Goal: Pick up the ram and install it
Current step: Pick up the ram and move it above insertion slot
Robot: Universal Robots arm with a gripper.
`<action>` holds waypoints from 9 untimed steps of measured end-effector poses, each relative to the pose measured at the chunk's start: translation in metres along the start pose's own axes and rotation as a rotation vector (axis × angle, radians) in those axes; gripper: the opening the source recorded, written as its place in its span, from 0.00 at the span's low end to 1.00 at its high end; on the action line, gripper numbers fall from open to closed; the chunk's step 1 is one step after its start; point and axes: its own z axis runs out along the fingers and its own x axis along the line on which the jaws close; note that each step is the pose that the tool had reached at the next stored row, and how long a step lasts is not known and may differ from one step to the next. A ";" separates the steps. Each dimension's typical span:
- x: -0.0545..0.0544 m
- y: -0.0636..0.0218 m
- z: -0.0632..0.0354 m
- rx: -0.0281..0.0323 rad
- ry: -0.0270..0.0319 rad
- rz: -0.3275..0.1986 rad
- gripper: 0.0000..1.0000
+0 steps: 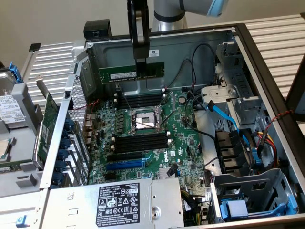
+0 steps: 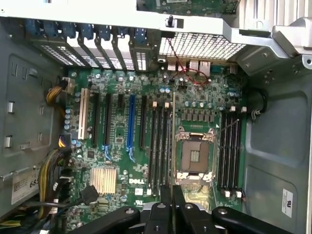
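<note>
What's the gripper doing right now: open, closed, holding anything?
The gripper is closed, holding the ram above the motherboard.

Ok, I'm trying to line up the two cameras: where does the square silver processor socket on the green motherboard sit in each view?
Exterior view: the square silver processor socket sits mid-board, between two banks of black memory slots.
Wrist view: the socket lies between the same two banks.
Shared landmark: the long blue expansion slot.
</note>
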 end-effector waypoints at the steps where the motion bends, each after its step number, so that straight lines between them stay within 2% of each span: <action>1: 0.000 -0.0001 0.0018 -0.0001 0.0001 0.000 0.13; 9: 0.001 -0.0005 0.0135 -0.0006 0.0001 0.001 0.13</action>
